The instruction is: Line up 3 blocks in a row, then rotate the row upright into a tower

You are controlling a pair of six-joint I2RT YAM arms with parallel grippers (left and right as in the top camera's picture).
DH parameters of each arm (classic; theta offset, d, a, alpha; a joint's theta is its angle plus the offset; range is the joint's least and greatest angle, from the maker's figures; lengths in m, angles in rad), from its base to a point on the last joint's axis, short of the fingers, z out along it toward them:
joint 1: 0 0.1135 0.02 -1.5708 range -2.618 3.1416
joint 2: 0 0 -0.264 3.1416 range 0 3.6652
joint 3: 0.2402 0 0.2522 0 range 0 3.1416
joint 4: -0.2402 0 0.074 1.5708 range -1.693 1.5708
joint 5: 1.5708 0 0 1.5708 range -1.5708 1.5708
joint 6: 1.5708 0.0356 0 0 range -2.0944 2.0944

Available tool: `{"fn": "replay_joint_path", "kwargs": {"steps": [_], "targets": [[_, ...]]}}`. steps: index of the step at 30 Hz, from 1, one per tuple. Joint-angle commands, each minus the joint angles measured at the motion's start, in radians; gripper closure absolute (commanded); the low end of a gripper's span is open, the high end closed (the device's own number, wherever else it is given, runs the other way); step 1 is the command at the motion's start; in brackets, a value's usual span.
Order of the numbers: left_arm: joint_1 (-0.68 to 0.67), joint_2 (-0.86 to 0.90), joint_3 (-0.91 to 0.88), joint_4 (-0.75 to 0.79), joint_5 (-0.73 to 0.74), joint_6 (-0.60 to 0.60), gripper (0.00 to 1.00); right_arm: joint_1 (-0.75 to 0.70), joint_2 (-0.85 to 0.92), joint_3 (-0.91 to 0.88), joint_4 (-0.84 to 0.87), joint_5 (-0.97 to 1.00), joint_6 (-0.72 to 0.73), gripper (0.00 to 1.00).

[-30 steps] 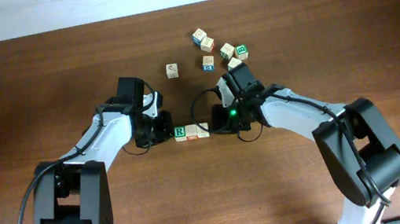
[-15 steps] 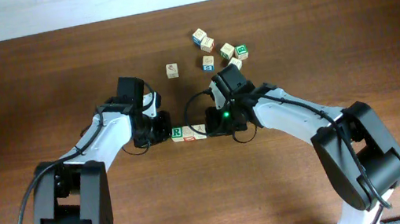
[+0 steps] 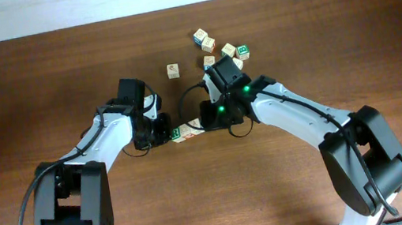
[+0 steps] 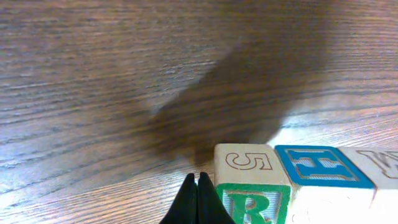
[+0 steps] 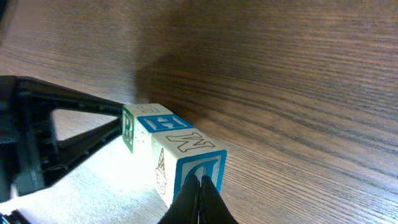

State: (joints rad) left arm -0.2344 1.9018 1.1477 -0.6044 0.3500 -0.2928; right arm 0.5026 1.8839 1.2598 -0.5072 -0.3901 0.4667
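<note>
**Item: blocks**. Three pale cubes lay face to face in one short row at mid-table, between the two arms. In the overhead view the row sat slightly askew to the table edge.
- R block: at the left end, with its green R face on top and a "5" on the far side.
- H block: in the middle, with a blue letter on the far side.
- End block: at the right end, with a blue-framed face toward the right arm.

**Left gripper**. Its jaws were fully closed and held nothing. The tips stood at the left edge of the R face. Whether they were touching or just beside it could not be told.

**Right gripper**. Its jaws were fully closed and held nothing. The tips were set against the blue end face, low and near its middle.

**Step, as judged.** The row was being turned as one piece, with the shut fingertips used as pushers at opposite ends. The turn looked only partly made.

**Next move, as judged.** It would call for lifting the right end further, with enough inward pressure that the seams do not open. The left tip sat near a corner and might slip off, so it would need re-centring first.

**Surroundings.** The table was dark wood. A lone cube and a cluster of spare cubes lay beyond the row, apart from it.
</note>
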Motion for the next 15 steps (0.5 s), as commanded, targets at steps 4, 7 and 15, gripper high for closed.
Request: {"fn": "replay_joint_path", "kwargs": {"steps": [4,7,15], "targets": [[-0.023,0.003,0.001,0.004,0.082,-0.002,1.0,0.069,-0.027,0.038,0.006,-0.029,-0.011,0.96],[-0.023,0.003,0.001,-0.006,0.067,-0.001,1.0,0.074,-0.027,0.038,0.005,-0.023,-0.01,0.96],[-0.023,0.003,0.001,-0.013,0.045,-0.002,1.0,0.074,-0.027,0.038,0.005,-0.024,-0.01,0.96]]}}
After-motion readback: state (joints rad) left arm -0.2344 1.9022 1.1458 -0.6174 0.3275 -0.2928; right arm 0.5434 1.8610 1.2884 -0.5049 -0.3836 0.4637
